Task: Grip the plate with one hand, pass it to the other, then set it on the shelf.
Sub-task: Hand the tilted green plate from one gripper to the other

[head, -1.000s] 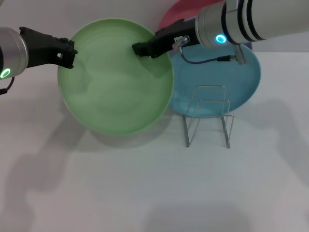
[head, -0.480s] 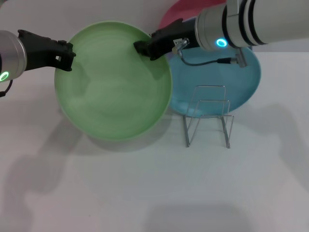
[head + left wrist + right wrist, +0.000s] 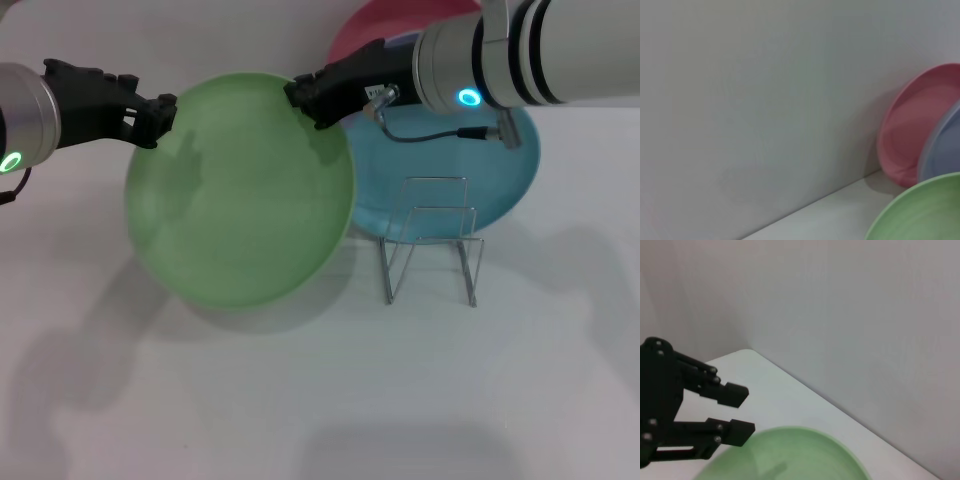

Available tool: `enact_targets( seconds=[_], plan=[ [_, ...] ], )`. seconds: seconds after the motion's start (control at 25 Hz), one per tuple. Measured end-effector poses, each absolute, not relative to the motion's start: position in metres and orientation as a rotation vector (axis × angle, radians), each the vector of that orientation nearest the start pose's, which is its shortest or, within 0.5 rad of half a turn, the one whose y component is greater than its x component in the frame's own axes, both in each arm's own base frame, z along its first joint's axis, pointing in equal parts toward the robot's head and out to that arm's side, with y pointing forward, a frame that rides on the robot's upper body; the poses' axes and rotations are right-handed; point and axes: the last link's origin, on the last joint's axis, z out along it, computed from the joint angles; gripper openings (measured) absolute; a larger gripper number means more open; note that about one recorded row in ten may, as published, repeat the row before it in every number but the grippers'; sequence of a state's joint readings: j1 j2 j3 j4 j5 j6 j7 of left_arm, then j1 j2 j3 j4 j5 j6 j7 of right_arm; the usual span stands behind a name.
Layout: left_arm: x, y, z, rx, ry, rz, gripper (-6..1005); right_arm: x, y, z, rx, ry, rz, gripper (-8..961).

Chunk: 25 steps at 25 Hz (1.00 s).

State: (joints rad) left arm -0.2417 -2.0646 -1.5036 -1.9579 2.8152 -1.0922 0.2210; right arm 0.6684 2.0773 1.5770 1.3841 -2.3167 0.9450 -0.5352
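The light green plate (image 3: 240,190) hangs tilted above the table. It also shows in the left wrist view (image 3: 925,210) and the right wrist view (image 3: 790,455). My right gripper (image 3: 305,97) is shut on its upper right rim and carries it. My left gripper (image 3: 160,112) is at the plate's upper left rim. In the right wrist view my left gripper (image 3: 737,412) has its fingers apart, with the lower finger just beside the rim. The silver wire shelf (image 3: 432,240) stands empty on the table, to the right of the plate.
A turquoise-blue plate (image 3: 500,160) leans behind the shelf. A pink plate (image 3: 370,30) stands behind it against the wall, also in the left wrist view (image 3: 910,130), next to a lavender plate (image 3: 945,145). White table in front.
The green plate has tipped and shifted a little right and down in the right gripper. The left gripper's fingers have shifted right along the upper left rim.
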Motion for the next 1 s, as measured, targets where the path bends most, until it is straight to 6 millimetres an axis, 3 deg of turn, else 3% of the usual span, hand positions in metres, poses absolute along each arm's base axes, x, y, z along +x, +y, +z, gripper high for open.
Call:
enact_targets(
  seconds=[0.12,0.32,0.56,0.8,1.0],
  plan=[
    [-0.125,0.336,0.064,-2.094,-0.626,-0.070,271,0.066,0.399,-0.020,-2.508,0.563,0.276,56],
    [-0.127,0.333,0.070,-2.064,-0.611,-0.070,510,0.067,0.397,-0.015,-2.492,0.541,0.290,39],
    [-0.135,0.337,0.088,-1.948,-0.525,-0.142,742,0.072,0.393,0.003,-2.419,0.372,0.334,35],
    [-0.151,0.332,0.098,-1.741,-0.312,-0.381,792,0.077,0.373,0.024,-2.310,0.123,0.463,26],
    [-0.188,0.319,0.091,-1.521,-0.205,-0.611,808,0.092,0.354,0.035,-2.255,-0.020,0.569,27]
  ],
)
